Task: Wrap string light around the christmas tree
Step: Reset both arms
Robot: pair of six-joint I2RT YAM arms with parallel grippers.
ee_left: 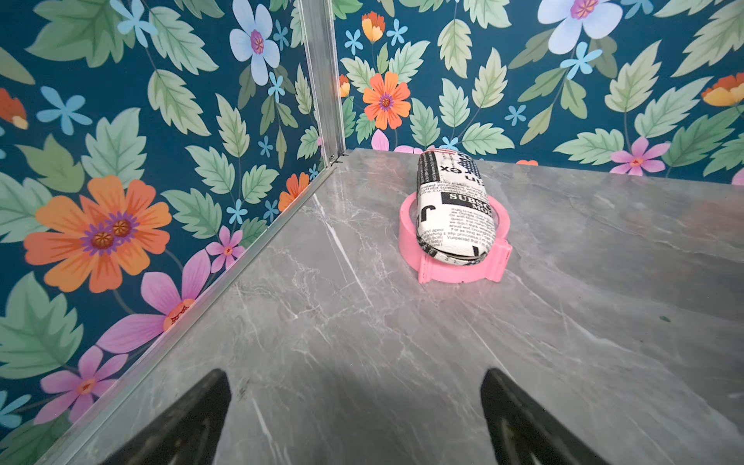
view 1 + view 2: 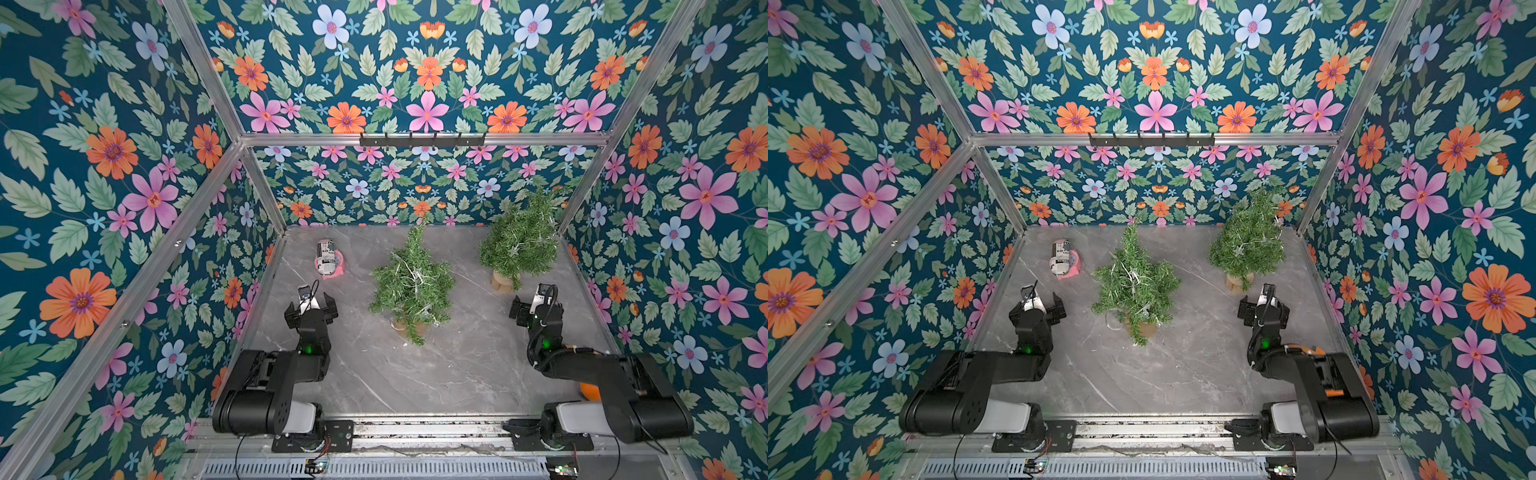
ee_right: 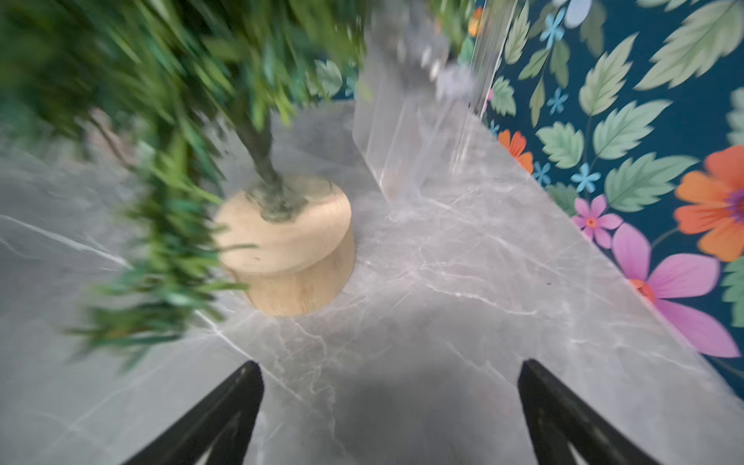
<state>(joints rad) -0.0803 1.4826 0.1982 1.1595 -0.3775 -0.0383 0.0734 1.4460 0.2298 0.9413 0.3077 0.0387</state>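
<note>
String light [image 2: 410,273] draped on christmas tree [image 2: 434,293], ahead between left gripper [image 2: 311,303] and right gripper [image 2: 537,305], both spread wide

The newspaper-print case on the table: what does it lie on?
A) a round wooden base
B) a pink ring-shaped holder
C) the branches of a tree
B: in the left wrist view, the newspaper-print case lies across the pink ring-shaped holder, whose rim shows on both sides of it.

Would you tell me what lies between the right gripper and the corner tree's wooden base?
Nothing: the right wrist view shows only bare table between the right gripper and the wooden base.
</note>
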